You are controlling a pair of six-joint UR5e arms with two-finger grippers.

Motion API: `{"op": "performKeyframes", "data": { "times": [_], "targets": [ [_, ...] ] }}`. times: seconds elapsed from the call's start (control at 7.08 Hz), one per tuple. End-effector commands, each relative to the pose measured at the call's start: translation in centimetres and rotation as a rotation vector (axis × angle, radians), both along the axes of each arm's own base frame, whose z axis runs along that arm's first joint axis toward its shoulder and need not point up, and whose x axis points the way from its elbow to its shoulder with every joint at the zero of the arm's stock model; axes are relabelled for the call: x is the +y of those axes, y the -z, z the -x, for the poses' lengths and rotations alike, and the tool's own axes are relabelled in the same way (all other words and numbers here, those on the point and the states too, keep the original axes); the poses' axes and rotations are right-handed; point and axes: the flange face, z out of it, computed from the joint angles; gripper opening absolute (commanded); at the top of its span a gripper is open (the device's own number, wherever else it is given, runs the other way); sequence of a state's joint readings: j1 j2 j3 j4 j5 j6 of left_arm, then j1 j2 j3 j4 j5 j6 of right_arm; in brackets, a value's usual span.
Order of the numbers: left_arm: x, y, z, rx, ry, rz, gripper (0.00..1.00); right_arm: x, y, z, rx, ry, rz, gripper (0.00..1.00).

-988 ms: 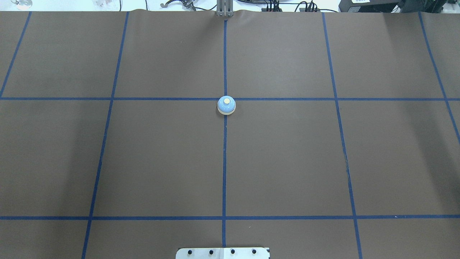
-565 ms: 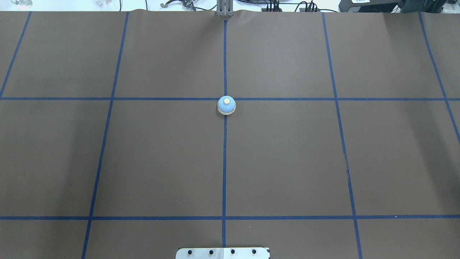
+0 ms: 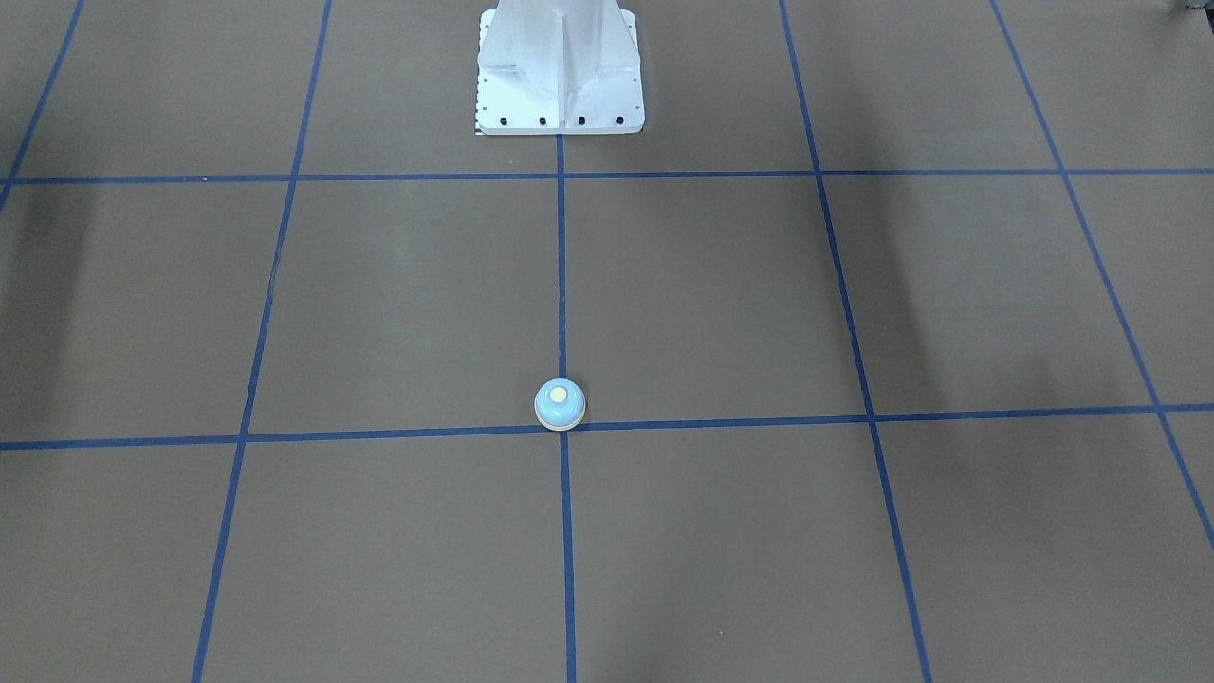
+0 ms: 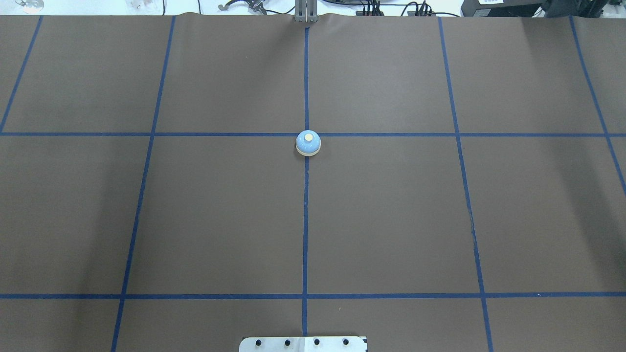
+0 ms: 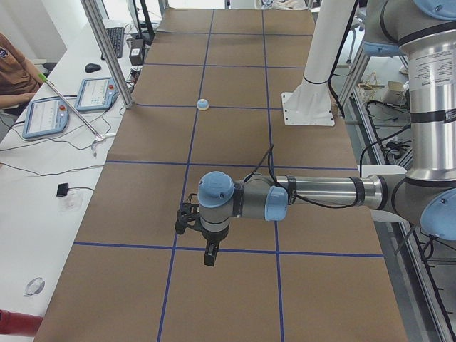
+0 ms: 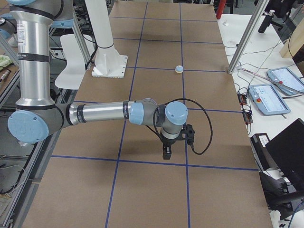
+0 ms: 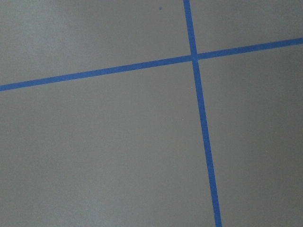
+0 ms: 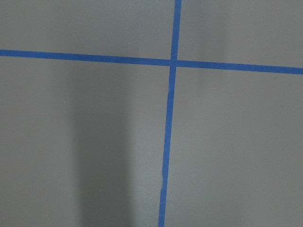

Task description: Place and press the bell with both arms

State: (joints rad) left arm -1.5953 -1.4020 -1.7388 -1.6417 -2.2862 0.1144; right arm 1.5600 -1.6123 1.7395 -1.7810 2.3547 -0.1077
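The light-blue bell (image 4: 308,143) with a cream button stands upright on the brown mat, at the crossing of two blue tape lines in the middle. It also shows in the front view (image 3: 560,404), the left view (image 5: 204,105) and the right view (image 6: 178,69). My left gripper (image 5: 209,256) hangs over the mat far from the bell, toward the table's left end. My right gripper (image 6: 166,153) hangs likewise toward the right end. I cannot tell whether either is open or shut. Both wrist views show only mat and tape lines.
The white bolted pedestal (image 3: 560,66) stands at the robot's side of the table, in line with the bell. A metal post (image 5: 107,57) rises at the far edge. Teach pendants (image 5: 46,117) and cables lie on the white bench beyond the mat.
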Motion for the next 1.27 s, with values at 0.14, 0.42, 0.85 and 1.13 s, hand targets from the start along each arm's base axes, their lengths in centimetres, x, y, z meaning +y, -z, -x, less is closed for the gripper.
{"op": "performKeyframes", "data": {
  "times": [0.14, 0.42, 0.85, 1.13],
  "targets": [
    [0.0, 0.0, 0.0, -0.001, 0.000, -0.004, 1.00, 0.2, -1.0, 0.0, 0.001, 0.003, 0.017, 1.00],
    [0.0, 0.0, 0.0, -0.001, 0.000, -0.004, 1.00, 0.2, -1.7, 0.0, 0.001, 0.003, 0.017, 1.00],
    [0.0, 0.0, 0.0, -0.001, 0.000, -0.004, 1.00, 0.1, -2.0, 0.0, 0.001, 0.003, 0.021, 1.00],
    [0.0, 0.0, 0.0, -0.001, 0.000, -0.004, 1.00, 0.1, -1.9, 0.0, 0.001, 0.003, 0.020, 1.00]
  ]
}}
